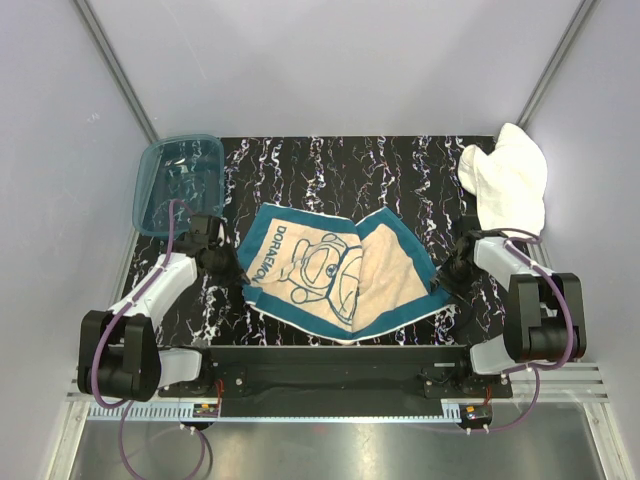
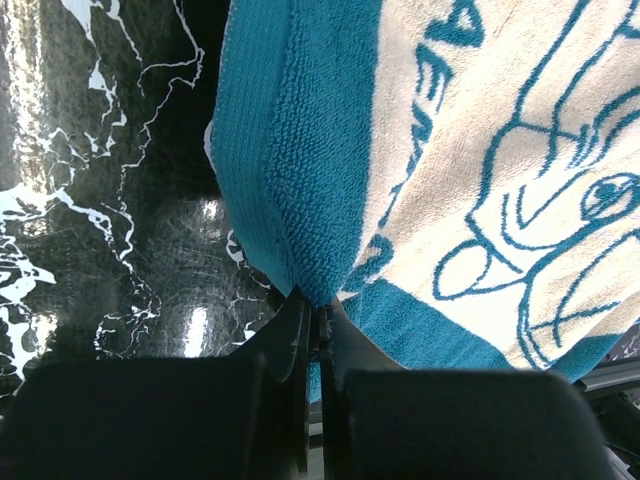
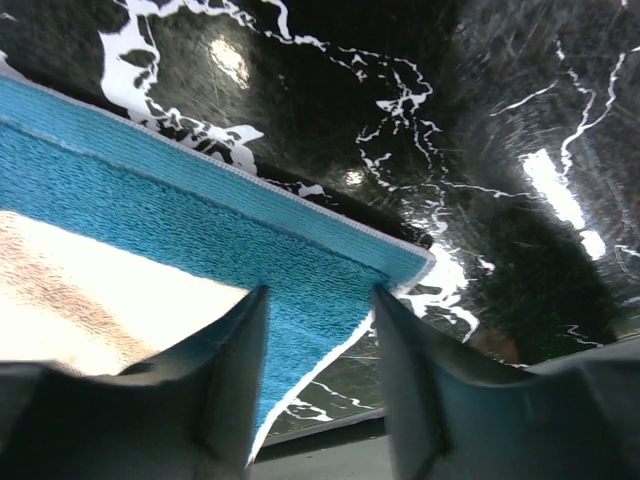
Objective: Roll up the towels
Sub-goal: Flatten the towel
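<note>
Left wrist view shows the left gripper (image 2: 315, 320) with its jaws pressed together on a thin fold of the teal border of the cream-tan terry towel with the dark teal cartoon print (image 2: 480, 200). The rest of the cloth fans out ahead of the fingers and to their right.

The right gripper (image 3: 318, 370) stands spread. The towel's teal corner lies between its two fingers and nothing is clamped, with the black white-veined tabletop (image 3: 480, 150) just beyond the tips. From above, the printed towel lies flat between the two grippers with a crease across its middle. The plain white terry towel (image 1: 508, 185) sits bunched well beyond the right gripper, untouched.

The risks I see:
- The left pinch holds only a sliver of border, so a pull could slip it free.
- With one side clamped and the other loose, any move would drag the cloth askew.
- The right fingers may shut on just the corner tip.
- The crease could make the roll lopsided.
</note>
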`<action>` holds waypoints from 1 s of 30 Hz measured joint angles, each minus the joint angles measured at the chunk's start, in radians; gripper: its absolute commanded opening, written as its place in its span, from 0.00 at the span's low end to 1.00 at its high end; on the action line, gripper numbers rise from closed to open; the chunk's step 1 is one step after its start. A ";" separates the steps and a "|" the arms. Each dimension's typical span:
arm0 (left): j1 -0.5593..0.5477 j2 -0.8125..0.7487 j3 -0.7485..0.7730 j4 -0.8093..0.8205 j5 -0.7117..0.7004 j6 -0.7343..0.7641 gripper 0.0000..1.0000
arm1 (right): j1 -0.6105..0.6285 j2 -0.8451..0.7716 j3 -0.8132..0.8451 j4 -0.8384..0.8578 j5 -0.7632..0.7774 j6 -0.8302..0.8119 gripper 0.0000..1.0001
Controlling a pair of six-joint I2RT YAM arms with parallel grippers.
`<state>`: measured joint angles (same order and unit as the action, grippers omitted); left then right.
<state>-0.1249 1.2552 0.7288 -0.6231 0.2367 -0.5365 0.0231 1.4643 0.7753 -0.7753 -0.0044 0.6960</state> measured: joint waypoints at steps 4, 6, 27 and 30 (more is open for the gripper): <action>0.000 0.000 0.000 0.016 0.007 0.000 0.00 | 0.000 0.021 0.000 0.011 -0.009 0.006 0.26; 0.000 0.000 0.000 0.021 0.008 0.000 0.00 | 0.001 0.035 0.003 0.014 -0.014 0.006 0.18; 0.002 -0.208 0.377 -0.242 -0.086 0.089 0.00 | 0.002 -0.212 0.487 -0.193 -0.077 -0.044 0.00; 0.002 -0.233 0.464 -0.286 -0.092 0.095 0.00 | 0.000 -0.252 0.648 -0.255 -0.095 -0.044 0.00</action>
<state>-0.1230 1.0218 1.1927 -0.9089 0.1448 -0.4412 0.0231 1.2121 1.4231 -1.0302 -0.0998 0.6518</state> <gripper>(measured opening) 0.025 0.012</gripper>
